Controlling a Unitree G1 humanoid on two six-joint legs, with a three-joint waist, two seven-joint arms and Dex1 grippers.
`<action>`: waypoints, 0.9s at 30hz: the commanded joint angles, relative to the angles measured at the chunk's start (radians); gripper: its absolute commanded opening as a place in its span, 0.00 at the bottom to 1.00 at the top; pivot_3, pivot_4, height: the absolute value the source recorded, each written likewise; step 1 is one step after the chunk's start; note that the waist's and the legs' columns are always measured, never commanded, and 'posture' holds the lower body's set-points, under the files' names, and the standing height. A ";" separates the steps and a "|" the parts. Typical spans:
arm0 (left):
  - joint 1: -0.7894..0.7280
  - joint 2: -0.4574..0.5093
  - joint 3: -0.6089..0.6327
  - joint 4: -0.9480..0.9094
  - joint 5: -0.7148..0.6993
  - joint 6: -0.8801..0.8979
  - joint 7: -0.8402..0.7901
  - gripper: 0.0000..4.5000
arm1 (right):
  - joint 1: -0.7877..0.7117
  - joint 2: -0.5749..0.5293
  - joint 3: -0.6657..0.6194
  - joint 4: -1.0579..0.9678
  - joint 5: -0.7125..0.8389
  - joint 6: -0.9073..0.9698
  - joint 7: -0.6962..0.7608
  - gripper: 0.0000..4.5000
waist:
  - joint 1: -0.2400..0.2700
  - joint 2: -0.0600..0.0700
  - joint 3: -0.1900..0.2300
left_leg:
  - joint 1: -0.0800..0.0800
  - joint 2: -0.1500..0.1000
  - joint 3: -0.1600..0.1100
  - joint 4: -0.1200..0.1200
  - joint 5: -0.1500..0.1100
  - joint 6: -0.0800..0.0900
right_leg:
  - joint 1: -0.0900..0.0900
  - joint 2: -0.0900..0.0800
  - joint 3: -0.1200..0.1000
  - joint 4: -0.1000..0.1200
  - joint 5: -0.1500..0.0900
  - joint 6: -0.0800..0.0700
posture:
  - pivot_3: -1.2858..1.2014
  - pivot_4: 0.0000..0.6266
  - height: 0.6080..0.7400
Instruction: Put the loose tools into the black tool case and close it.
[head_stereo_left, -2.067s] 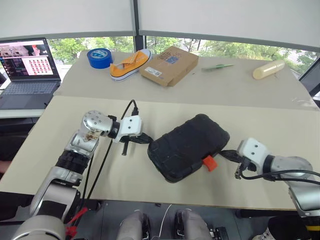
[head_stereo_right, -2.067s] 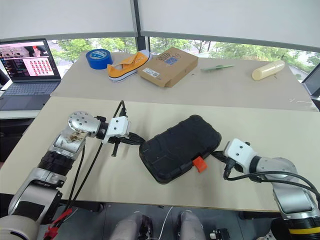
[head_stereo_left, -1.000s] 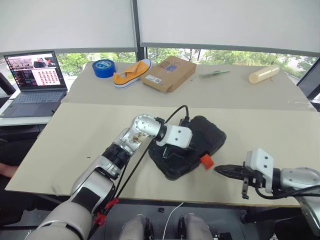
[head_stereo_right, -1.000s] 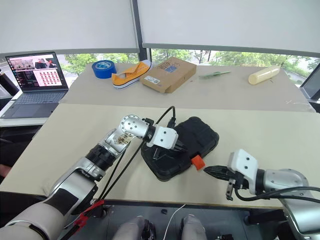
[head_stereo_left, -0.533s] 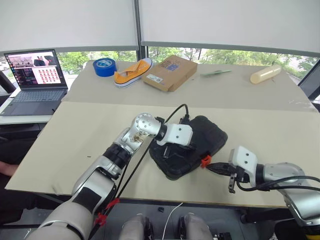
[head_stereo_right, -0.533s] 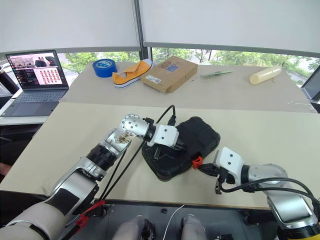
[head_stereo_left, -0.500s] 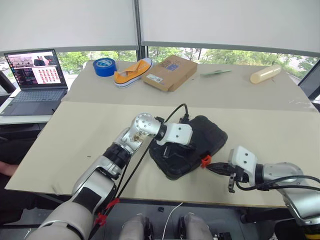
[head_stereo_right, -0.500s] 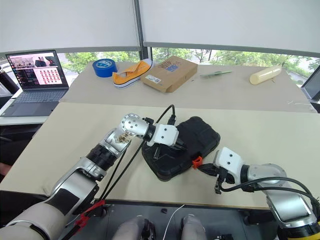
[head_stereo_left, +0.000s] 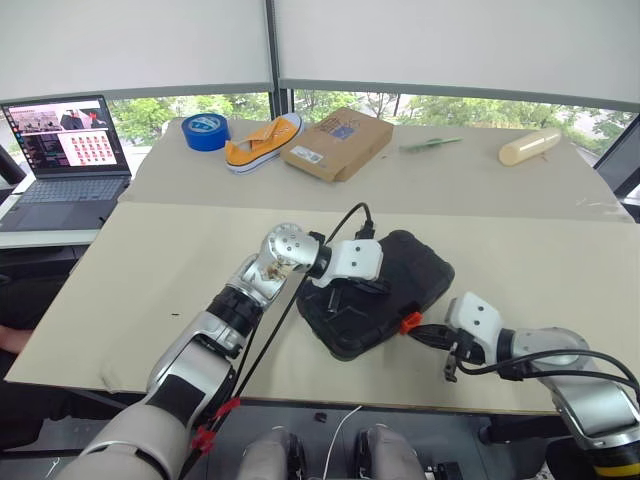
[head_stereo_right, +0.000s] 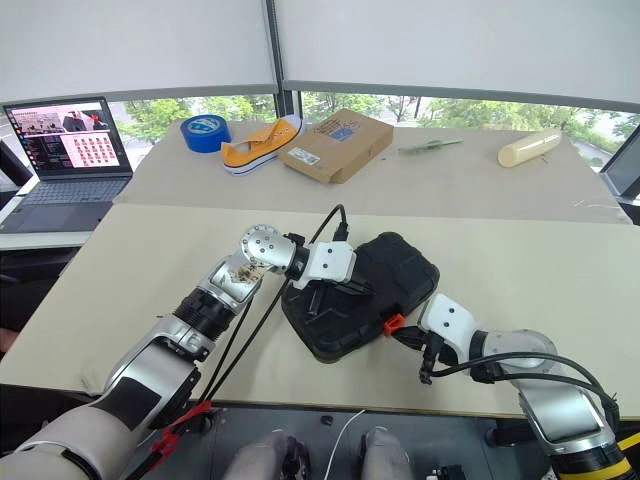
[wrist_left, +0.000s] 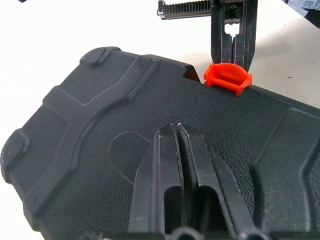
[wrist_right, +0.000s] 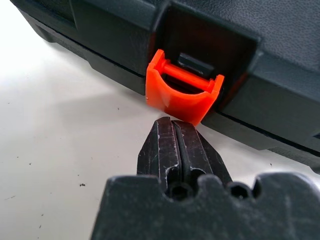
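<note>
1. Case (head_stereo_left: 375, 290) sits near the table's (head_stereo_left: 150, 260) near edge, lid down, black pebbled plastic with the orange latch (wrist_right: 182, 95) sticking out, not snapped yet.
2. Our left gripper (wrist_left: 182, 165), fingers pressed together, rests on the lid.
3. Our right gripper (wrist_right: 175, 145), also pinched shut and empty, sits just under the latch.
4. Risk as we see it: tips slip off the latch, or the push slides the case instead of clicking it home.
</note>
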 joint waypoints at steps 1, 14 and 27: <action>0.019 0.006 -0.021 0.023 0.035 -0.006 0.001 0.04 | 0.013 -0.035 -0.137 -0.136 0.134 0.062 0.036 0.00 | 0.001 0.000 0.000 | 0.000 0.000 0.000 0.000 0.000 0.000 | 0.000 0.000 0.000 0.000 0.000 0.000 | 0.52 0.24 0.93; 0.008 0.002 -0.027 0.043 0.045 -0.032 0.001 0.04 | -0.004 -0.033 -0.108 -0.128 0.159 0.123 -0.032 0.00 | 0.001 -0.002 0.001 | -0.001 0.000 -0.002 -0.003 -0.001 0.001 | 0.001 0.000 0.000 -0.007 0.001 0.000 | 0.52 0.24 0.93; 0.019 0.014 -0.021 0.037 0.045 -0.035 -0.003 0.04 | 0.113 -0.028 -0.278 -0.201 0.284 0.139 -0.018 0.00 | 0.002 -0.002 0.001 | 0.000 0.000 -0.002 -0.006 -0.001 0.001 | 0.002 0.000 -0.001 -0.010 0.002 0.002 | 0.52 0.24 0.93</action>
